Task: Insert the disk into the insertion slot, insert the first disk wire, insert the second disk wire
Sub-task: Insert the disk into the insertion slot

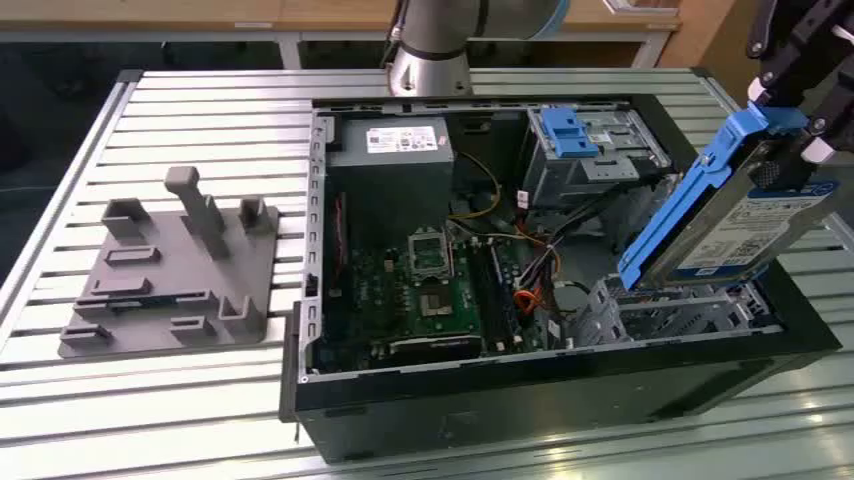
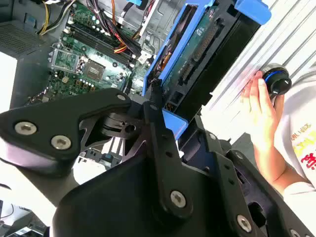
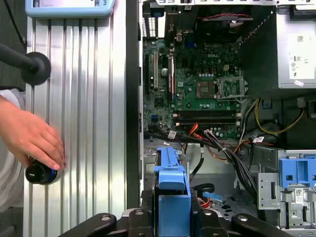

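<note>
Blue caddy framing of the disk (image 1: 731, 225) is found clamped between the partly open jaws of the gripper (image 3: 173, 215). The drive is held tilted, its lower end below the jaws at the mouth of the insertion slot (image 1: 674, 312), and is not seated. Contact with the cage cannot be determined. A person's hand (image 3: 34, 138) is noted on the slatted table (image 1: 200, 110), well aside of the jaws.

Labels in view, none readable

The disk (image 1: 741, 235) carries a white label with print too fine to read; so does the power supply (image 1: 400, 140) sticker; a person's shirt (image 2: 302, 143) shows cropped red-and-yellow lettering.
</note>
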You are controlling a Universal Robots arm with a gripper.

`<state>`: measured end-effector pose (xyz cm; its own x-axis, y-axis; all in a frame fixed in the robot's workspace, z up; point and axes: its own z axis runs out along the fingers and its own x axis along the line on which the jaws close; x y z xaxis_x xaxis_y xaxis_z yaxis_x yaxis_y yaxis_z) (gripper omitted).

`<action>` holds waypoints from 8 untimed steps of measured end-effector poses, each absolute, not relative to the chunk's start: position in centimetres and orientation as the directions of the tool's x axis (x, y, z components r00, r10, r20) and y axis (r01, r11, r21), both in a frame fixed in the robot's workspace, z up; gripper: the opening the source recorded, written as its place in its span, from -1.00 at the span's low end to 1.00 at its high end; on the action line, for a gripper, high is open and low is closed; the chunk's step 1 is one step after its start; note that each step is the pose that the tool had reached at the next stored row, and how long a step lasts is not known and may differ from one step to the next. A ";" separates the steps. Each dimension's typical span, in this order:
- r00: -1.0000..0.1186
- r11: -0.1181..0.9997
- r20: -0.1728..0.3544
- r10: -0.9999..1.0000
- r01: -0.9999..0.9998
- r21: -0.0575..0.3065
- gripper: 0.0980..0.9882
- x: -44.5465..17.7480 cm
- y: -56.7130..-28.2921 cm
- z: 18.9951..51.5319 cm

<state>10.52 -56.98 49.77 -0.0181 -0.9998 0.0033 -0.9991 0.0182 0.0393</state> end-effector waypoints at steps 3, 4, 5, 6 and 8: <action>-0.018 0.018 0.003 -1.000 -0.999 0.039 -0.40 10.5 -57.0 49.8; -0.018 0.018 0.003 -1.000 -0.999 0.039 -0.40 10.5 -57.0 49.8; -0.018 0.018 0.003 -1.000 -0.999 0.039 -0.40 10.5 -57.0 49.8; -0.018 0.018 0.003 -1.000 -0.999 0.039 -0.40 10.5 -57.0 49.8; -0.018 0.018 0.003 -1.000 -0.999 0.039 -0.40 10.5 -57.0 49.8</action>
<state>10.52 -56.98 49.76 -0.0181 -0.9998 0.0033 -0.9991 0.0182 0.0393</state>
